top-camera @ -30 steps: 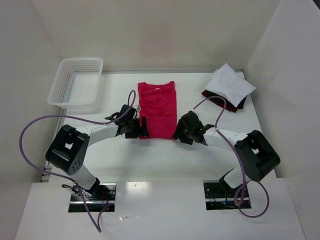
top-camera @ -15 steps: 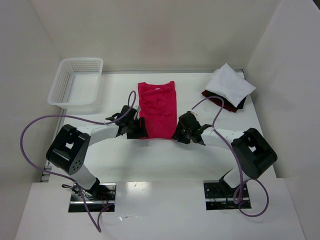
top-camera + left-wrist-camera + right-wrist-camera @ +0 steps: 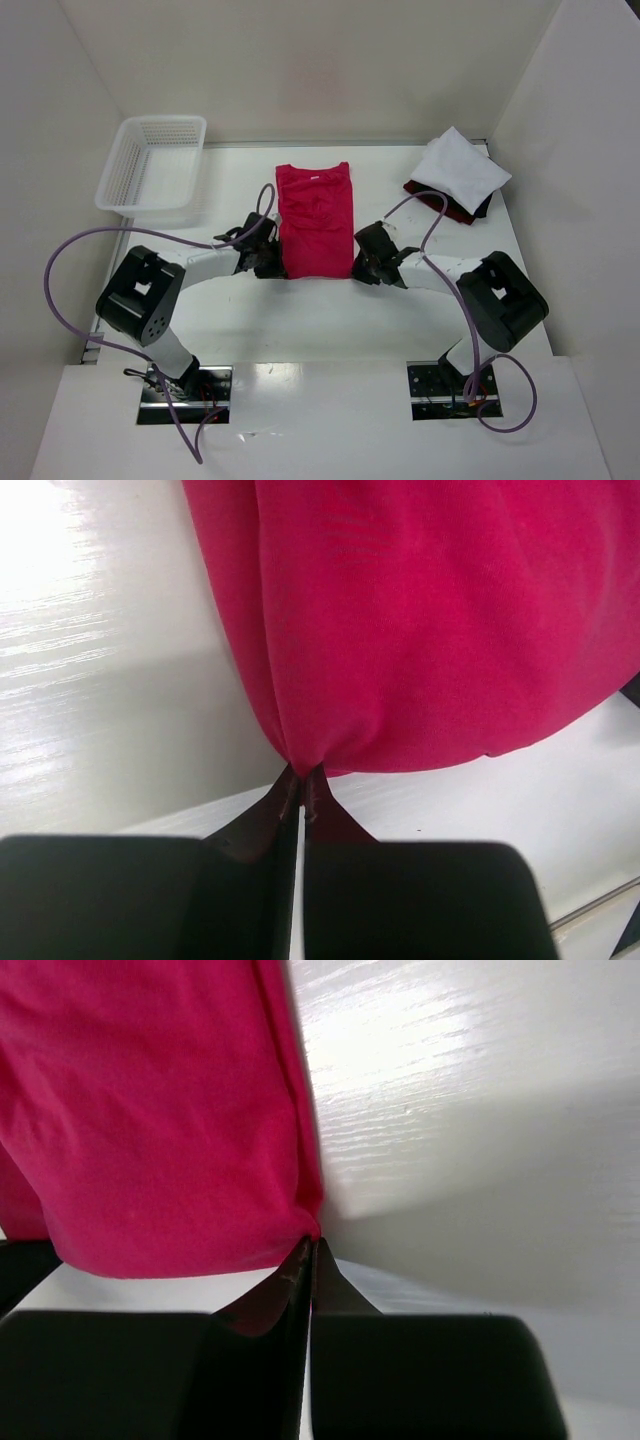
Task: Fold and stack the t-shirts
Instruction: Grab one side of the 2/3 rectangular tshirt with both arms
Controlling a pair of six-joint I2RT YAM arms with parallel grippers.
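Crimson red cloth t-shirt (image 3: 315, 215) is lying flat at the middle of the white table (image 3: 300, 320) as a narrow folded rectangle, its collar edge facing the far wall and its hem edge facing the arm bases. Left claw (image 3: 276, 266) is gripping the near-left hem corner: in the left wrist view its fingertips (image 3: 287, 792) are pressing together on a small tuck of red cloth. Right claw (image 3: 358, 266) is likewise clamping the near-right hem corner, its jaws closed on the cloth edge. Both forearms are lying low, reaching inward from either side. Bare table is showing along both long edges of the shirt and in the strip between hem and bases. White cloth t-shirt (image 3: 460, 170) is resting folded on top of the dark maroon-black cloth t-shirt (image 3: 483, 208) at the far-right corner, close to the right wall. White plastic mesh basket (image 3: 150, 170) is sitting at the far-left corner, well apart from the red shirt.
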